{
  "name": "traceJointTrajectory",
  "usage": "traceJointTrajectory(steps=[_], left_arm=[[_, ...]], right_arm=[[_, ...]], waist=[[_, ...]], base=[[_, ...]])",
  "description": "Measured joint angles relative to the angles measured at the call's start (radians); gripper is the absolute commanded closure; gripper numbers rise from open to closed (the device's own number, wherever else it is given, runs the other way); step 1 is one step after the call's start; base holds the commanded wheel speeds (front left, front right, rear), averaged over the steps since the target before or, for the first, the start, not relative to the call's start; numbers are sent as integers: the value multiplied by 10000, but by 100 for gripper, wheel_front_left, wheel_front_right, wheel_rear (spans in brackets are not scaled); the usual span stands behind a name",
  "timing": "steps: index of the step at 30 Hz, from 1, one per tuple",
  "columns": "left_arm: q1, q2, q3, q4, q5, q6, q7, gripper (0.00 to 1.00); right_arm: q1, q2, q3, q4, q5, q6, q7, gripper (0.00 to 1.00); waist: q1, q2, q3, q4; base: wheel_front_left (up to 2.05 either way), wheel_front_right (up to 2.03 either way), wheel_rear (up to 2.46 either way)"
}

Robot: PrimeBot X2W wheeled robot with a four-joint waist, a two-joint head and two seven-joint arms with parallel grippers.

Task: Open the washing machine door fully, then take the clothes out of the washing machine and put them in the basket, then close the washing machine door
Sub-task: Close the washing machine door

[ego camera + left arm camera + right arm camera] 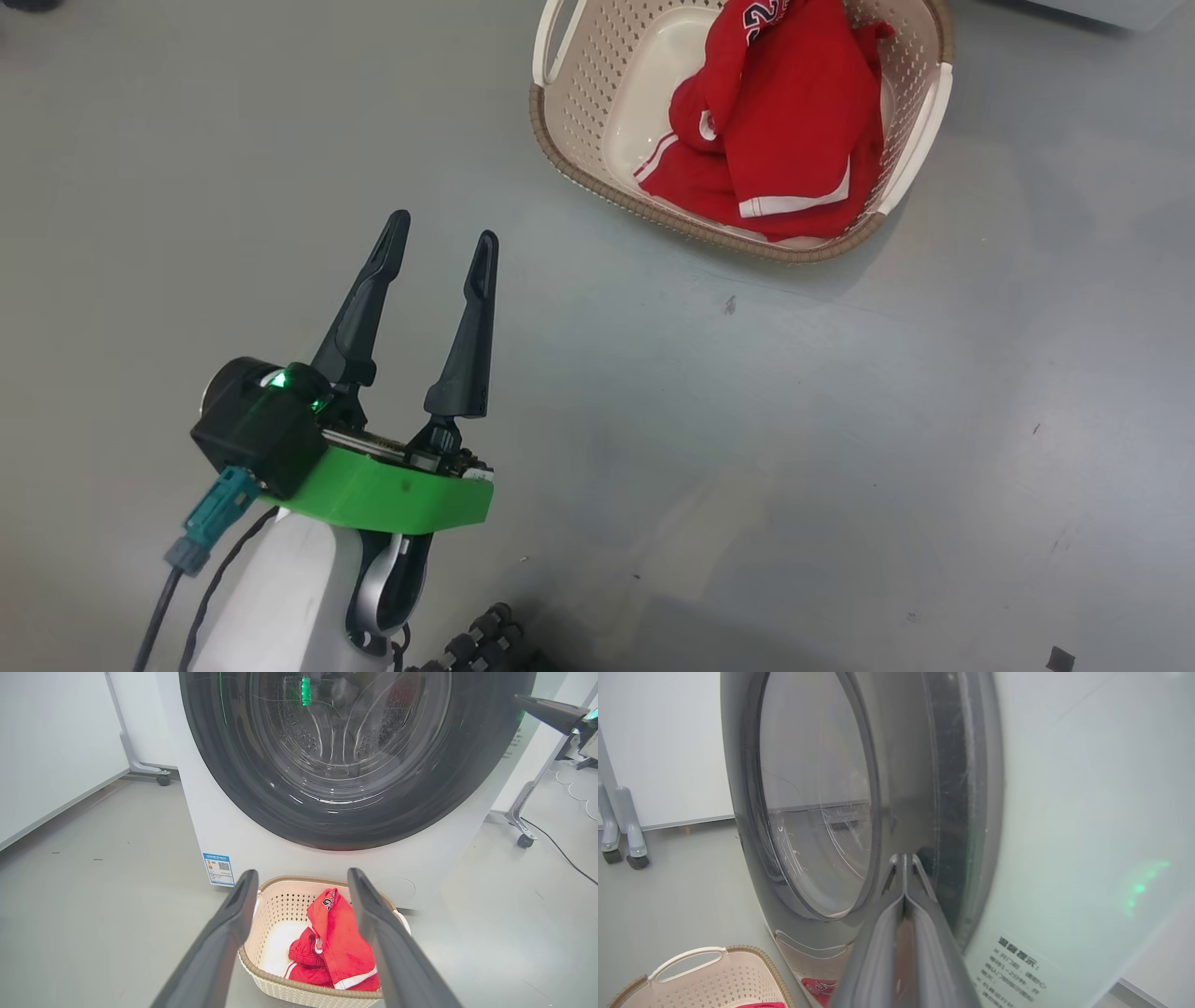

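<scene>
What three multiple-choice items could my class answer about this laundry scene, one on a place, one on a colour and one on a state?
1. Where do the clothes lie? A on a shelf; B in the basket; C on a chair.
2. What colour are the clothes? A blue; B yellow; C red.
3. How does the left gripper stand? A open and empty; B shut on cloth; C shut and empty.

Answers:
1 B, as the garments lie heaped inside the perforated walls.
2 C, as the fabric is bright red with white trim.
3 A, as its two dark fingers are spread apart with nothing between them.
</scene>
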Motion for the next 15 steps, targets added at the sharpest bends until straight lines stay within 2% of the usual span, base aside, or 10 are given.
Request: traceJointTrajectory(steps=[8,15], left_arm=[[-2,-6,-2,6,-13,119,0,0],[-64,-8,35,86,-10,132,0,0]], right_arm=[[-194,301,-127,522,4,138,-201,100],[-232,562,19,932,2,128,-537,100]], waist=[[0,0,16,57],[1,0,-53,-1]], base=[[0,0,0],[0,0,0]])
